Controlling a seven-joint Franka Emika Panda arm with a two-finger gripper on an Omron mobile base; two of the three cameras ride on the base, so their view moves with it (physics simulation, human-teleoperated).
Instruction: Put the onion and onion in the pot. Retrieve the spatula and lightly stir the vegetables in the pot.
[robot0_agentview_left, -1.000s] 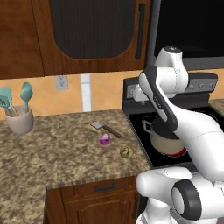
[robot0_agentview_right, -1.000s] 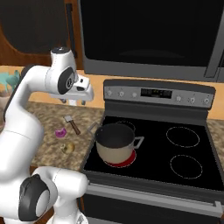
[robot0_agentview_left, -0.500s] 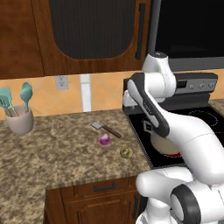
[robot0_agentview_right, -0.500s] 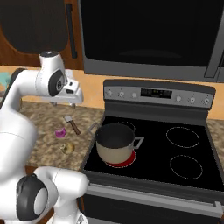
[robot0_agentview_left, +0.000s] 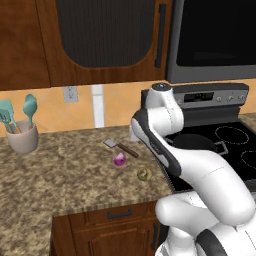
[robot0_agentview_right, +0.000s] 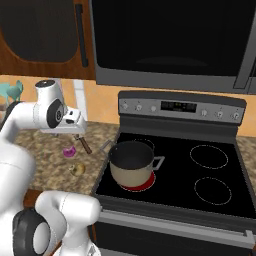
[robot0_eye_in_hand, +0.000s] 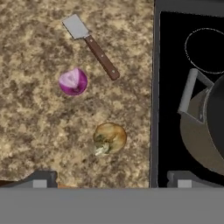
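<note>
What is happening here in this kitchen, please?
The robot arm holds its open gripper above the granite counter, holding nothing. Below it lie the purple onion, the tan onion and the spatula, all apart from one another. The pot stands on the stove's red burner, and no onion is in it yet.

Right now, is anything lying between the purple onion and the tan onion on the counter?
No. In the hand view, bare speckled granite counter separates the purple-magenta onion from the tan-yellow onion.
</note>
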